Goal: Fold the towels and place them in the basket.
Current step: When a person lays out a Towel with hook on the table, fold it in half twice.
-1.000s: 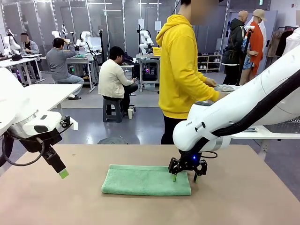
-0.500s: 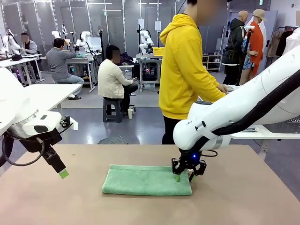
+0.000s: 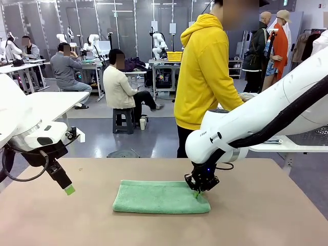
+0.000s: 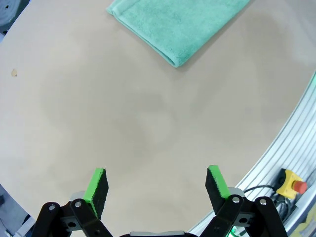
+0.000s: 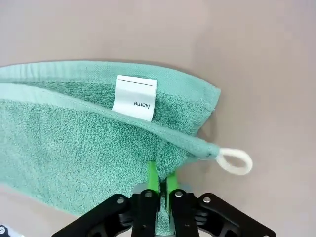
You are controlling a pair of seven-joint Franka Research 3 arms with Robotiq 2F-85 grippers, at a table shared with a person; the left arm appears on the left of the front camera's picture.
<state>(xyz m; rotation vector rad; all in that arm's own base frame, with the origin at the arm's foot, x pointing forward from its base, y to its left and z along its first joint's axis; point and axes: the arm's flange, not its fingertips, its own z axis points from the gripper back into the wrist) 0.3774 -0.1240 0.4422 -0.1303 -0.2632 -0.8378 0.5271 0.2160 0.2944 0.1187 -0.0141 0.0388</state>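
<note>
A green towel (image 3: pixel 161 197) lies folded in a long strip on the middle of the table. My right gripper (image 3: pixel 198 191) is down at its far right corner, shut on the towel's edge. In the right wrist view the green pads (image 5: pixel 153 178) pinch a fold of the green towel (image 5: pixel 74 133) just beside its white corner loop (image 5: pixel 235 161) and a white name label (image 5: pixel 134 97). My left gripper (image 3: pixel 68 190) hangs open above the table's left side, well apart from the towel. In the left wrist view its fingers (image 4: pixel 97 185) stand wide over bare tabletop, with the green towel (image 4: pixel 182 24) beyond them.
A person in a yellow hoodie (image 3: pixel 206 77) stands at the far side of the table, turned to a side table (image 3: pixel 287 143) on the right. The brown tabletop (image 3: pixel 256 220) is bare around the towel. A metal rail and a yellow stop button (image 4: pixel 291 183) run along the table edge.
My right gripper has closed from open onto the towel's far right corner, shifting slightly left. The left arm has stayed still. The person has turned further towards the right.
</note>
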